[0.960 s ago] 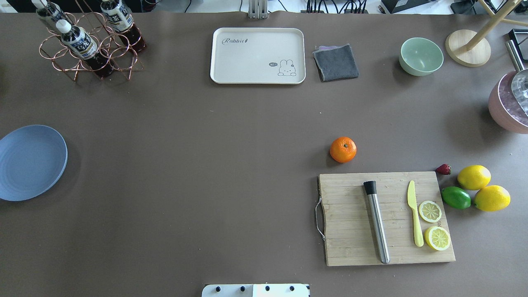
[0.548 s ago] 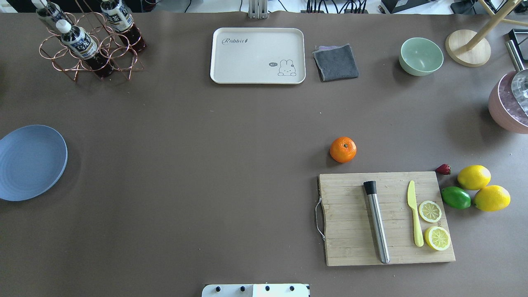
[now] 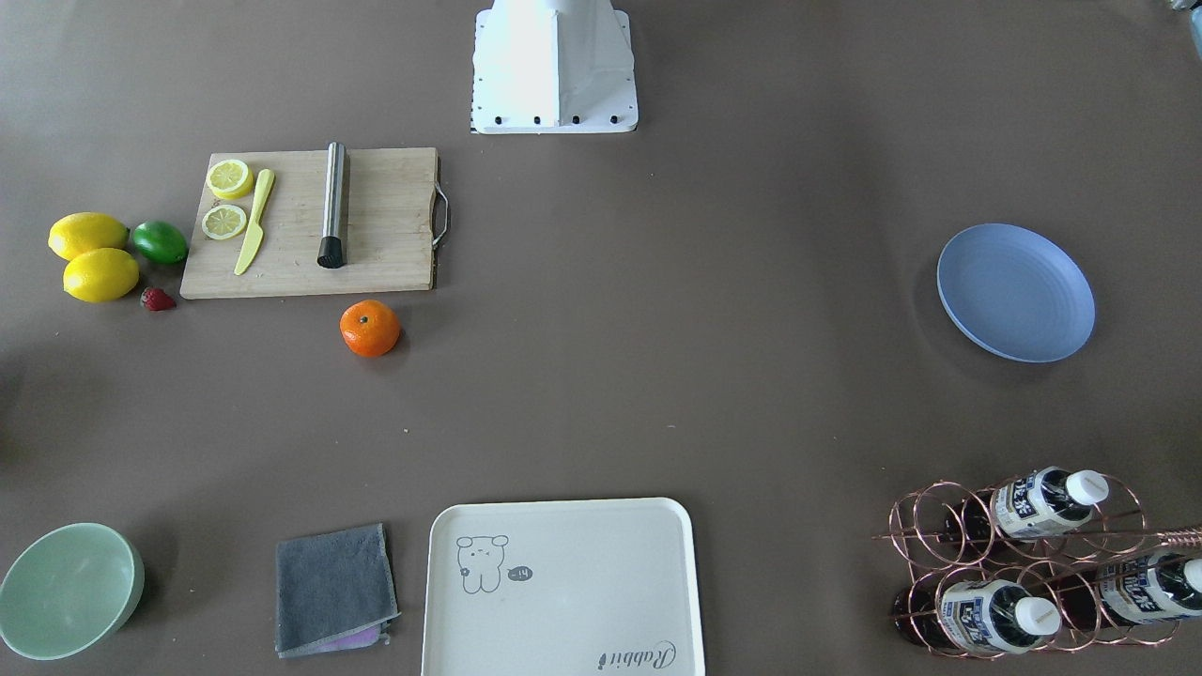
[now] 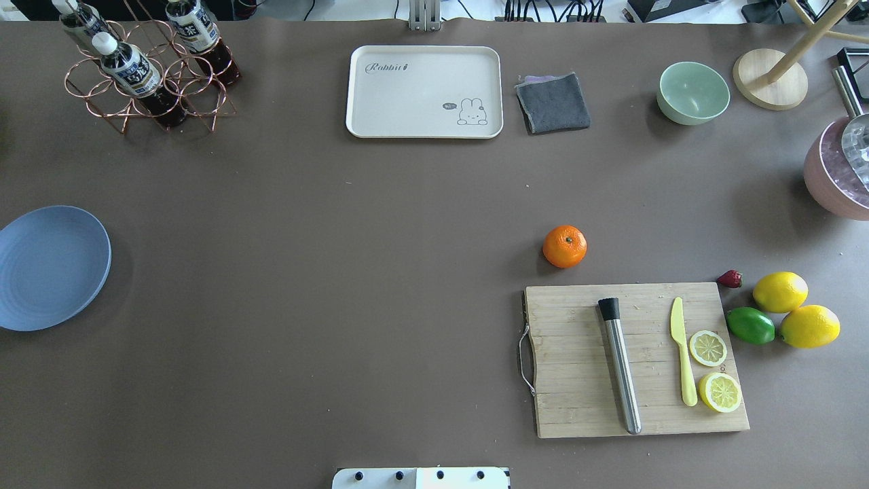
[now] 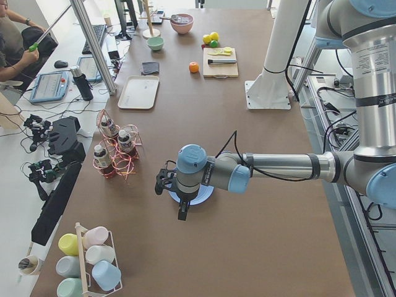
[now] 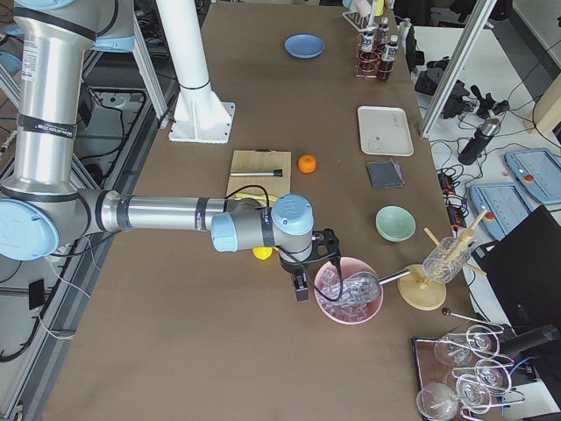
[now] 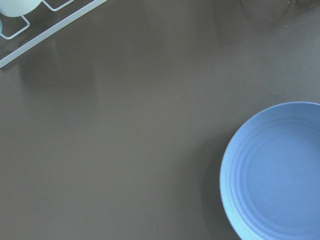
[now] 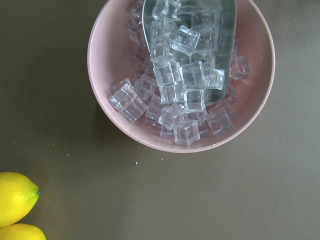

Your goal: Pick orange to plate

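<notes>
**Orange fruit and blue plate lie far apart on the surface**

Bright orange, small and round, the orange (image 4: 565,246) rests on the brown surface (image 4: 353,272) right of centre in the overhead view. It sits just above the top edge of the bamboo cutting board (image 4: 577,401), near it but not touching. The round periwinkle-blue plate (image 4: 51,267) lies at the far left edge of that view, well apart from the fruit.

On the board lie a steel muddler with a black tip (image 4: 621,370), a pale-yellow plastic knife (image 4: 682,353) and two cut lemon halves (image 4: 708,348). Right of the board are two whole yellow lemons (image 4: 779,291), a green lime (image 4: 750,325) and a small red strawberry (image 4: 730,278).

In the left side view the left end effector (image 5: 182,213) hangs over the plate. In the right side view the right end effector (image 6: 300,285) hangs just beside the pink bowl of clear ice cubes (image 8: 102,75). How wide either one stands cannot be told from these views, but neither holds anything.
</notes>
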Motion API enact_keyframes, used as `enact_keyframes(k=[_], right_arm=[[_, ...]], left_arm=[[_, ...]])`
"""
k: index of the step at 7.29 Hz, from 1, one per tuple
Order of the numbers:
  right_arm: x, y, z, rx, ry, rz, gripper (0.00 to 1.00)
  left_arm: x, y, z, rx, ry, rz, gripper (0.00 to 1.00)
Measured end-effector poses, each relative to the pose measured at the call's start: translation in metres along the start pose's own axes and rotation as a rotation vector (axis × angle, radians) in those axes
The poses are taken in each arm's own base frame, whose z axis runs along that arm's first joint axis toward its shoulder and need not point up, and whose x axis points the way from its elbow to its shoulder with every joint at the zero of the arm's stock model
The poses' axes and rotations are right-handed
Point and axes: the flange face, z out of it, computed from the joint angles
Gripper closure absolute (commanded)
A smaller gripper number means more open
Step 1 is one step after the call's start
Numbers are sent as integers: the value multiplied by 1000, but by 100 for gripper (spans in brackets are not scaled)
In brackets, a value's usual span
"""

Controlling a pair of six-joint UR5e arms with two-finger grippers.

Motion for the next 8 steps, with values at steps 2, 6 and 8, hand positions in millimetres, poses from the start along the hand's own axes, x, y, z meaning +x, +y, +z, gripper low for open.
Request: enact_keyframes(k=[2, 6, 8], right_arm=[[1, 0, 1, -1, 0, 1, 0], [2, -1, 2, -3, 0, 3, 0], [2, 0, 3, -5, -1, 3, 0]], left_arm=[[-7, 3, 6, -12, -11, -11, 2], [-5, 6, 6, 2, -10, 3, 3], [-5, 6, 5, 4, -8, 6, 3]])
